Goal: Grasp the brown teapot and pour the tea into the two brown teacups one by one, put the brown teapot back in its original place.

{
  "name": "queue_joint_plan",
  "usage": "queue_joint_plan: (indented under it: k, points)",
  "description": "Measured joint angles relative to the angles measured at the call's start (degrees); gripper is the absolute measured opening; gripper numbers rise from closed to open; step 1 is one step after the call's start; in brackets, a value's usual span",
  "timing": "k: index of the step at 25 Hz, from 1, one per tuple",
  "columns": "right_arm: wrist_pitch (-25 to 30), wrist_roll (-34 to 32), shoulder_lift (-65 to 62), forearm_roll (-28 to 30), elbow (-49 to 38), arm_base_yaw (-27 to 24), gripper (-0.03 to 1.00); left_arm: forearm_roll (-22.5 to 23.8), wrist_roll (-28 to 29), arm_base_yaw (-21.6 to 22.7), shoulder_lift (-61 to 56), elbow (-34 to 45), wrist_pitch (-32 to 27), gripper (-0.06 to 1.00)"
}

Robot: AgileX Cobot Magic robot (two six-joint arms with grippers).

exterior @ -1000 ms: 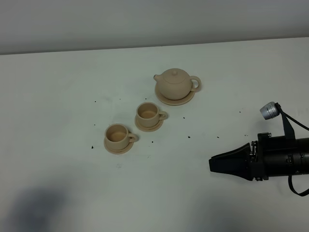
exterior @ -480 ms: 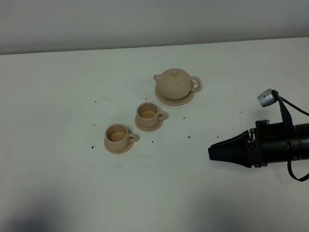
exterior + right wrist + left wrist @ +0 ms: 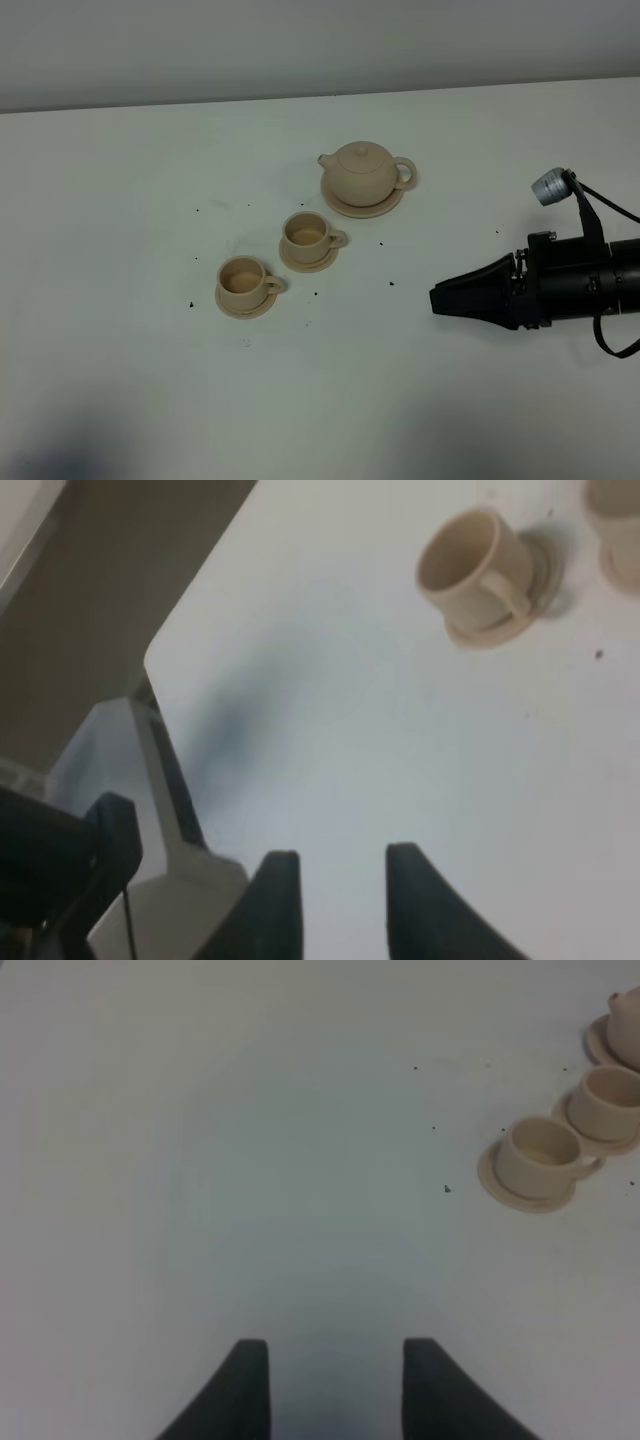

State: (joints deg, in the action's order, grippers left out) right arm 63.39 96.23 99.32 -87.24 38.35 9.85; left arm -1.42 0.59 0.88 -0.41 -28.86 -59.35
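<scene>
The brown teapot (image 3: pixel 362 172) stands upright with its lid on, on the wide saucer (image 3: pixel 372 208) that is its original place, at the back middle of the white table. The two brown teacups (image 3: pixel 306 235) (image 3: pixel 243 279) sit on small saucers in front of it, in a diagonal row to the left. My right gripper (image 3: pixel 438 298) hovers to the right of the cups, pointing left, open by a narrow gap and empty (image 3: pixel 340 870). Far left of the cups, my left gripper (image 3: pixel 335 1360) is open over bare table. The nearer cup (image 3: pixel 538 1156) shows in the left wrist view.
Small dark specks (image 3: pixel 391 283) dot the table around the tea set. In the right wrist view the table's front edge (image 3: pixel 165 645) and a grey stand (image 3: pixel 150 770) by it show to the left of the cups.
My right arm has moved a little toward the back of the table, nearer the teapot's row. The tea set has not moved. The shadow at the front left has slid further toward the front.
</scene>
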Motion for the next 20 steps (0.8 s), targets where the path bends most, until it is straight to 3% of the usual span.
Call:
queue_joint_plan:
  k: [4,9,12,16,20]
  points:
    - [-0.7,-2.7,0.0,1.7,5.9,0.1,0.24,0.0,0.0,0.0,0.0,0.0,0.0,0.37]
    - [-7.0,-7.5,0.1,10.0,16.0,4.4,0.24,0.0,0.0,0.0,0.0,0.0,0.0,0.37]
    - [-12.9,-12.2,0.1,18.5,22.5,9.3,0.24,0.0,0.0,0.0,0.0,0.0,0.0,0.37]
    - [-21.4,-22.0,0.1,34.8,30.1,15.5,0.24,0.0,0.0,0.0,0.0,0.0,0.0,0.37]
    - [-23.7,-34.8,0.8,52.5,35.1,17.1,0.24,0.0,0.0,0.0,0.0,0.0,0.0,0.37]
